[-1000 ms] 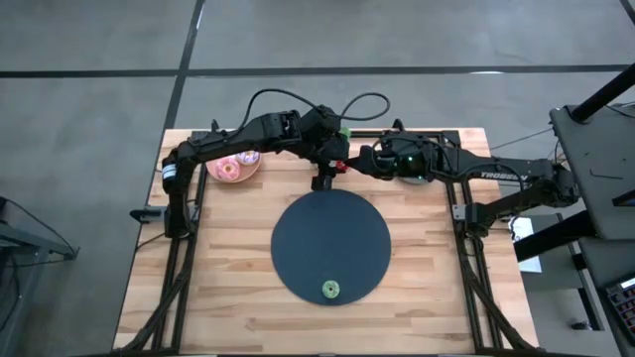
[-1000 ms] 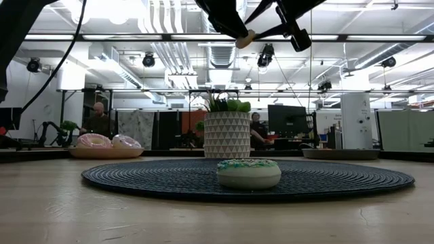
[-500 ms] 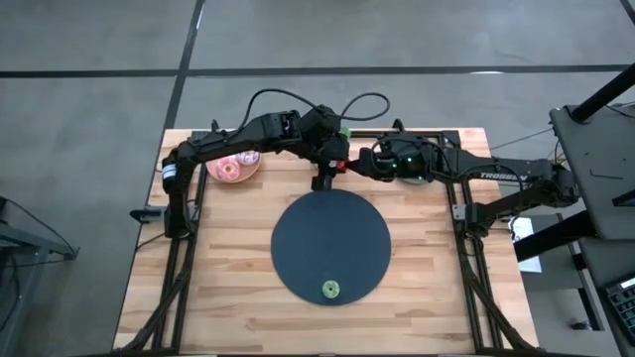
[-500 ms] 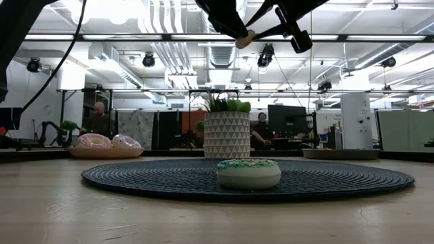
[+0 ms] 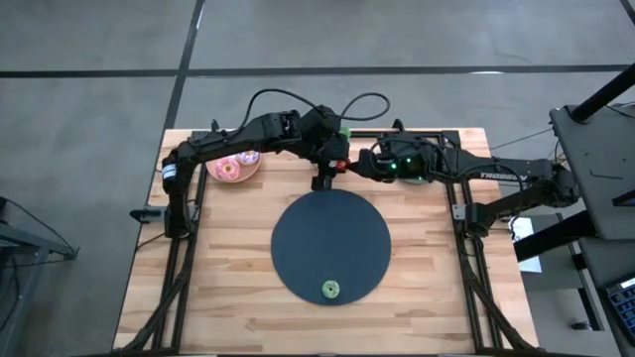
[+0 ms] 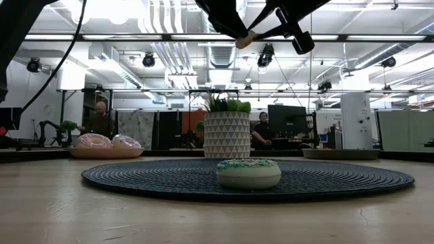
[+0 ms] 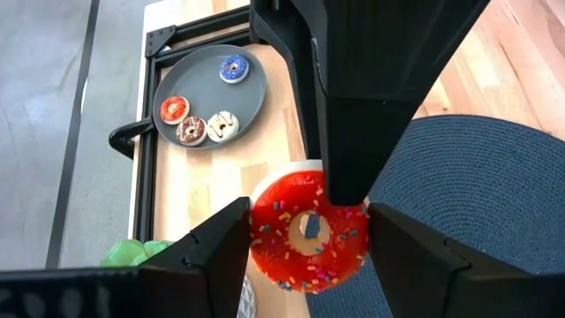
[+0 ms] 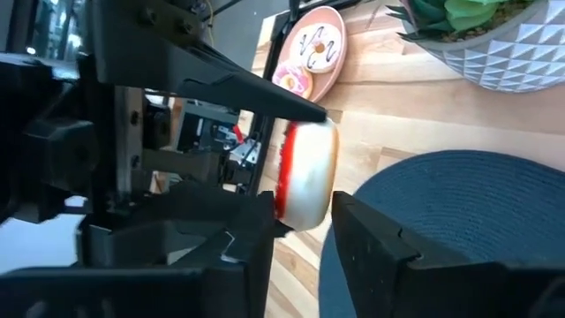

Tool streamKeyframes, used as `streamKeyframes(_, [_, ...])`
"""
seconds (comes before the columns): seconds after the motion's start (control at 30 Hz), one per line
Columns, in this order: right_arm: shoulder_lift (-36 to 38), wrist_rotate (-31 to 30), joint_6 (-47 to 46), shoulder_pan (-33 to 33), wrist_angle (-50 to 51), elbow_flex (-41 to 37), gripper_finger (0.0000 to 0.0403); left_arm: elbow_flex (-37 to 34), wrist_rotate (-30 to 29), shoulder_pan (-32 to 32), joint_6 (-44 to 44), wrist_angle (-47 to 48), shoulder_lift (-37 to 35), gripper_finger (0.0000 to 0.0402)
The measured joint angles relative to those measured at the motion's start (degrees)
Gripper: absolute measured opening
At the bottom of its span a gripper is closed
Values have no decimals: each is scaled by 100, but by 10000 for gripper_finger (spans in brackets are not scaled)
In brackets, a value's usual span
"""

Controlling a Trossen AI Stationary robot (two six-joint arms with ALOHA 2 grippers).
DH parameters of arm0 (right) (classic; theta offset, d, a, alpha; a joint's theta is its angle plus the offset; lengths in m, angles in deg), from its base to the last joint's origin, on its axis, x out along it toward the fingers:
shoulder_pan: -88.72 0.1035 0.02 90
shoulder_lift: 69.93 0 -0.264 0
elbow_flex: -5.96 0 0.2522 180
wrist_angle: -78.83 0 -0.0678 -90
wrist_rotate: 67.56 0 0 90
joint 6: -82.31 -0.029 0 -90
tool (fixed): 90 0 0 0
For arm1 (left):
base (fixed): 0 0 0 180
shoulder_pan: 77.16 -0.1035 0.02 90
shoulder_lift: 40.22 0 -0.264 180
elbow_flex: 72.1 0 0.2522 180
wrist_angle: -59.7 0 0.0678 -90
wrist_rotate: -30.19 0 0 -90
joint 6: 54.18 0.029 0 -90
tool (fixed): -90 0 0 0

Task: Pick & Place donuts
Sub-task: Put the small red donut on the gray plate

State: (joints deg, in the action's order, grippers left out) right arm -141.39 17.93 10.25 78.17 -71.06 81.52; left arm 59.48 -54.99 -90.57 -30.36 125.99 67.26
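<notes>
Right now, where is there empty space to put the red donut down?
Most of the dark round mat is bare; only a green donut sits near its front edge. The wood either side of the mat is bare too. The back is crowded: both grippers, the red donut, the plant pot and two plates.

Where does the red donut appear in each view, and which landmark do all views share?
High view: red donut mid-table, just beyond the mat.
Low view: top edge, edge-on, above the mat.
Left wrist view: low centre.
Right wrist view: centre, edge-on.
Shared landmark: the dark round mat.
</notes>
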Motion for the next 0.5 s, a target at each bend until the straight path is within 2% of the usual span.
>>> streamKeyframes(0.5, [0, -41, 95, 2, 11, 0, 70, 0, -2, -2, 0, 1, -2, 193])
